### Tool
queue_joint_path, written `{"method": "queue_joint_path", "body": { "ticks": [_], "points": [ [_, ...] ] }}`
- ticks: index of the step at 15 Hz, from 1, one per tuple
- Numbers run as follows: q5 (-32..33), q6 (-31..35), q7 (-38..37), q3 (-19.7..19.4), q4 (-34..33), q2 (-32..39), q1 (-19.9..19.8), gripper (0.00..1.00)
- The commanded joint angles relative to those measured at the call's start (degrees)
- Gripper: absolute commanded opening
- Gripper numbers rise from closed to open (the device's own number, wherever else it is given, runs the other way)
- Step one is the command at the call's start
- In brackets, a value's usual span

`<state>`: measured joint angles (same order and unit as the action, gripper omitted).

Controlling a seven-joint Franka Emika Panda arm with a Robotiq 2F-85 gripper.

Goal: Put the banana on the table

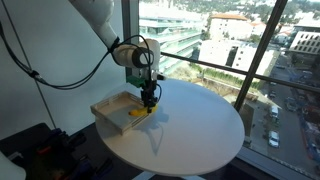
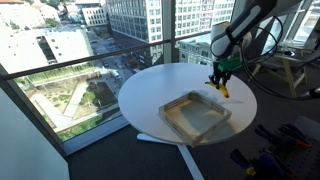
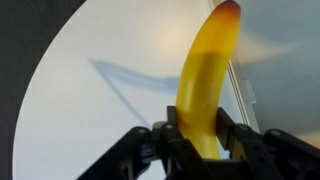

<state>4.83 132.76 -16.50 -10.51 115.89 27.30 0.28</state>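
My gripper [image 3: 200,125] is shut on the banana [image 3: 208,75], a small curved yellow one that points away from the wrist camera. In both exterior views the gripper [image 1: 148,98] [image 2: 219,80] holds the banana [image 1: 140,110] [image 2: 222,89] well above the surface, near the tray's edge, over the round white table [image 1: 195,125] [image 2: 160,90]. In the wrist view the white table top [image 3: 90,110] lies below the banana, and the tray's wall [image 3: 242,95] runs just to its right.
A shallow square greyish tray [image 1: 112,112] [image 2: 195,118] stands on the table beside the gripper. Large windows [image 1: 230,40] with a railing close off one side. Cables and equipment [image 2: 290,70] stand near the arm's base.
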Motion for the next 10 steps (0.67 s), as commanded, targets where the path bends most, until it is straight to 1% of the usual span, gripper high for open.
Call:
{"method": "queue_joint_path", "body": {
  "ticks": [1,10],
  "points": [
    [0.3,2.6,-0.3,0.0,0.7,-0.3,-1.4,0.16],
    [-0.5,7.5,1.2,-0.4,0.7,1.4,-4.5,0.16]
  ]
}}
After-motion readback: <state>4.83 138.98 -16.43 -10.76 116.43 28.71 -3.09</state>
